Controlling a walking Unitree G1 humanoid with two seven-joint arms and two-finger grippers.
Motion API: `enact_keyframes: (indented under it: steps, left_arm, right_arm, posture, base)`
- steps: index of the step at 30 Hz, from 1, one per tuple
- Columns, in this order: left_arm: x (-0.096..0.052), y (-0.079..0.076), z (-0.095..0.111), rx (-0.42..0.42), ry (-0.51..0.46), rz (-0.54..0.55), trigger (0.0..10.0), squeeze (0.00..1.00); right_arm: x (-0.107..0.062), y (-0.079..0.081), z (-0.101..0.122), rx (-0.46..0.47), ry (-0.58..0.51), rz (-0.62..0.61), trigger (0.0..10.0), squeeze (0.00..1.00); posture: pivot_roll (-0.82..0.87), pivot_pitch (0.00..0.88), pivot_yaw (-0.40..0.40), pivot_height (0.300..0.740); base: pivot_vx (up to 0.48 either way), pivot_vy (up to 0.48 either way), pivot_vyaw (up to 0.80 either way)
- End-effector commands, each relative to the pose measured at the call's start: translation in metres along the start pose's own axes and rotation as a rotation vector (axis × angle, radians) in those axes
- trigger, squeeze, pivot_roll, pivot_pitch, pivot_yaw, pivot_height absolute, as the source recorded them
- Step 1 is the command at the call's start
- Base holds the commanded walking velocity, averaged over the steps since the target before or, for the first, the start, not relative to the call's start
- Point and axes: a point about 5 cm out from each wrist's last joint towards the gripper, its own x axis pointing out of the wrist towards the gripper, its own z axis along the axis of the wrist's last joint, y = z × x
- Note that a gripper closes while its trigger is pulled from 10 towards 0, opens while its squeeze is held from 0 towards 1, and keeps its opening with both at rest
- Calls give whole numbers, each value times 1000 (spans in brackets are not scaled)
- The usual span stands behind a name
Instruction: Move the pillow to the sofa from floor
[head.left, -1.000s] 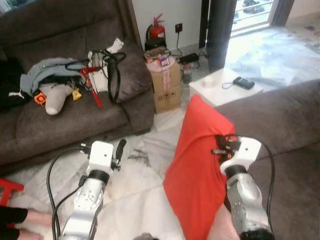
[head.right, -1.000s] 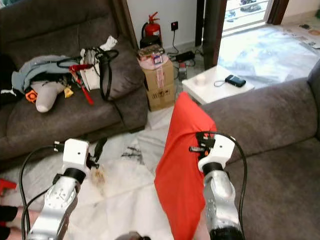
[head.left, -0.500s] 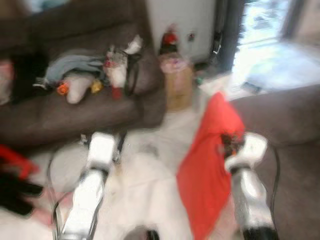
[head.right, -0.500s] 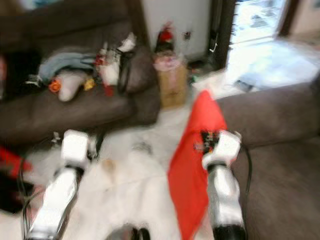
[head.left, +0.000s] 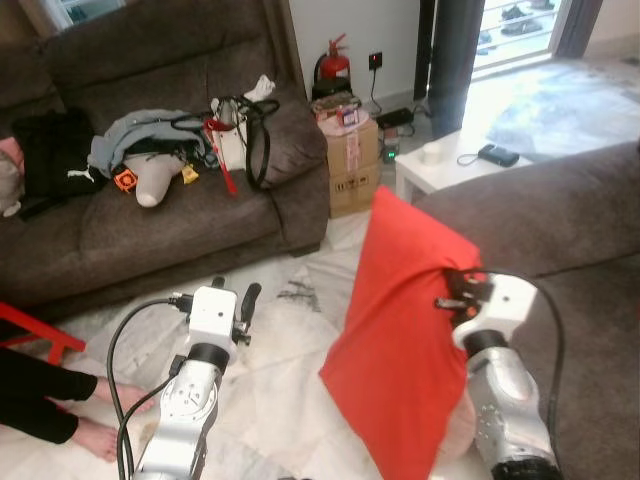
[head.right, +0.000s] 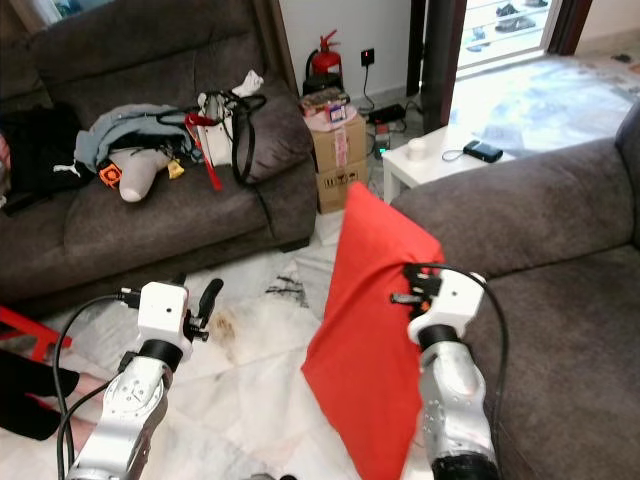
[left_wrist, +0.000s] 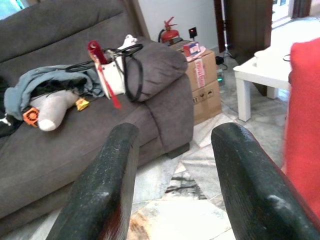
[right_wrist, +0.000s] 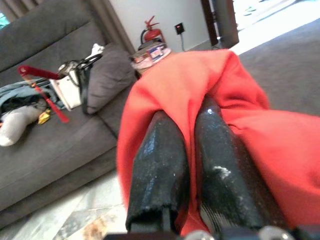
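Your right hand (right_wrist: 192, 165) pinches a fold of the red pillow (head.left: 405, 330), which hangs off the marble floor (head.left: 290, 370) just beside the near sofa (head.left: 560, 215), apparently not resting on it. Your left hand (left_wrist: 172, 180) is spread, gripping nothing, over the floor toward the far sofa (head.left: 150, 215).

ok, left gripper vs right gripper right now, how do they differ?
The left gripper is open and holds nothing; the right gripper is shut on a fold of the red pillow. The left gripper hangs over the marble floor, facing the cluttered sofa; the right gripper holds the pillow up beside the near sofa. Both have two long black fingers.
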Motion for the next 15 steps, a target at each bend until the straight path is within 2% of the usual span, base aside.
enact_keyframes:
  steps: [1, 8, 15]
  left_arm:
    - [-2, 10, -1, 18, 2, 31, 10000, 0]
    - [-2, 10, -1, 18, 0, 31, 10000, 0]
    - [7, 8, 2, 32, -15, 12, 10000, 0]
  right_arm:
    - [13, 19, 28, -4, -140, 73, 10000, 0]
    - [14, 18, 29, -11, -143, 69, 10000, 0]
    - [18, 17, 33, -11, -166, 72, 10000, 0]
  posture:
    - [-50, 46, 113, 740]
    - [-56, 39, 113, 740]
    - [-65, 9, 134, 740]
  base:
    - [0, 319, 0]
    - [0, 296, 0]
    - [0, 0, 0]
